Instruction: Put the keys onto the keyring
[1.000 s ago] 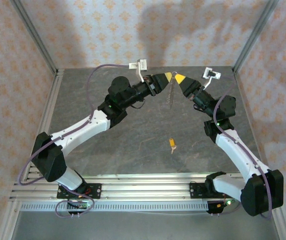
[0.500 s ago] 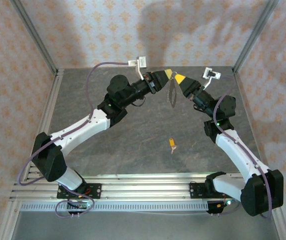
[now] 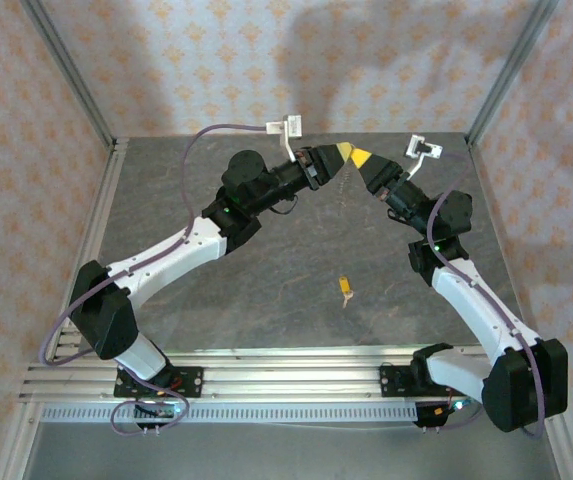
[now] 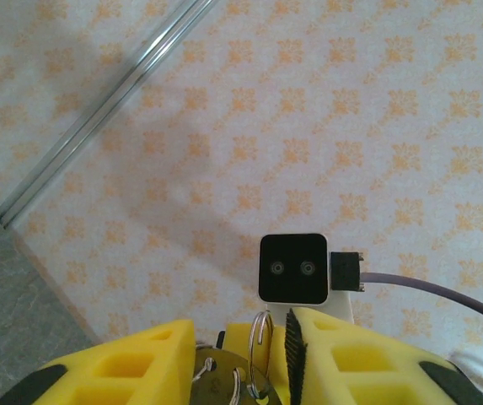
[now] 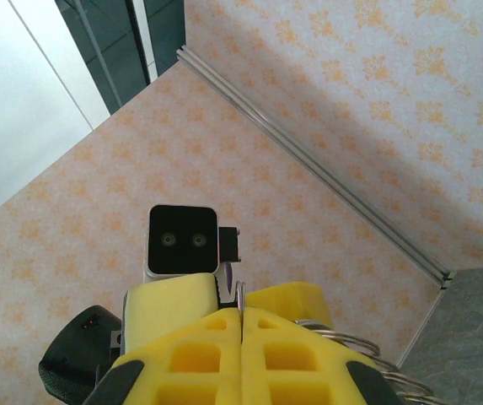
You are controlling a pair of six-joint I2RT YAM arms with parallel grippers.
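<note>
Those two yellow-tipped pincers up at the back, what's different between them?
The left pincer has its fingers apart, with the keyring wire in the gap; the right pincer has its fingers pressed together. The left pincer points rightward, the right pincer leftward. Both have yellow tips, hang raised above the far end of the table, and nearly meet.

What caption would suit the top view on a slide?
Left gripper and right gripper, tips nearly touching, above the far table; one key lies nearer the bases.
</note>
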